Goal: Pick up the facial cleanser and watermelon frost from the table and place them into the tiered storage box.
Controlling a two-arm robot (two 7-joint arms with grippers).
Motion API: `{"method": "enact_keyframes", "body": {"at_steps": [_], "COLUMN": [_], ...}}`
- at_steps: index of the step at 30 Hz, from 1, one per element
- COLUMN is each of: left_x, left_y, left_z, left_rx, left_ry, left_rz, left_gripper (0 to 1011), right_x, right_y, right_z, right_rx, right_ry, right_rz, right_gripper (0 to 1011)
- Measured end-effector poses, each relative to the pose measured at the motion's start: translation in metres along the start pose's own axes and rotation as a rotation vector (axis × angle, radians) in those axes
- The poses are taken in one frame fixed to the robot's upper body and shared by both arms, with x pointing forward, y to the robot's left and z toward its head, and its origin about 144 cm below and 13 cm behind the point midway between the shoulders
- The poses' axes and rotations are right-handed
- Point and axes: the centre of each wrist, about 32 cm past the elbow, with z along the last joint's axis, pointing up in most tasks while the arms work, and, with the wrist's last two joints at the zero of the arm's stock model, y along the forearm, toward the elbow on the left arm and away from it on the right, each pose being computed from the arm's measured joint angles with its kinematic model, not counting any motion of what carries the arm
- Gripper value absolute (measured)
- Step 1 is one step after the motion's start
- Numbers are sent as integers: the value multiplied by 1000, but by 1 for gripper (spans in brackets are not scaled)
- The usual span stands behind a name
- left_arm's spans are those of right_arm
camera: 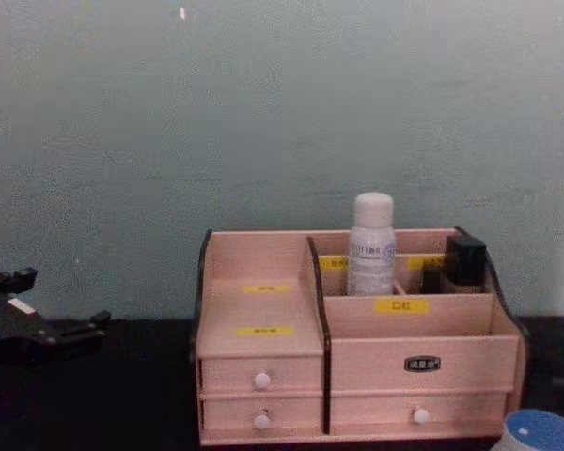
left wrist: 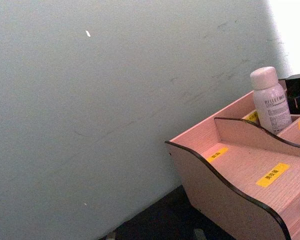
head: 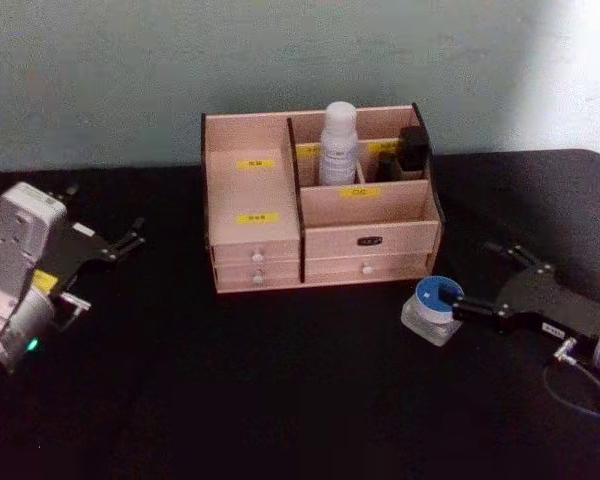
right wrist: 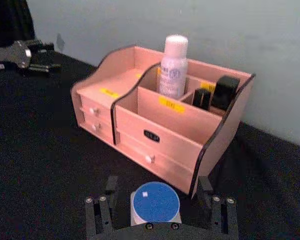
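Where the black table [head: 280, 400] meets the pale wall, the tiered storage box [head: 365, 238] stands at 12 o'clock from the table's middle in the head view, drawers facing the robot.

The left gripper [head: 137, 232] hovers at 9 o'clock from the box, well apart from it. Its jaws are spread wide and hold nothing.

The right gripper [right wrist: 158, 183] sits low at 4 o'clock from the box. Its jaws are spread wide. In the right wrist view they straddle the watermelon frost with space on each side, gripping nothing.

The facial cleanser [head: 338, 145], a white bottle, stands upright in a rear compartment of the box. Two dark items [head: 412, 150] stand in the rear compartment at 3 o'clock from the bottle.

The watermelon frost [head: 435, 305], a small jar with a blue lid, rests on the table near the box's front right corner.
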Motion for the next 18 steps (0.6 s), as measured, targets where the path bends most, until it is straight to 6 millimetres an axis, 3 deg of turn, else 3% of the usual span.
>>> {"method": "enact_keyframes", "body": {"at_steps": [18], "left_x": [0], "left_y": [0], "left_z": [0], "left_rx": [0], "left_ry": [0], "left_rz": [0], "left_gripper": [1001], "right_x": [7], "right_y": [15], "right_z": [-8], "right_rx": [-103], "right_ry": [70], "right_rz": [27], "right_gripper": [1003]}}
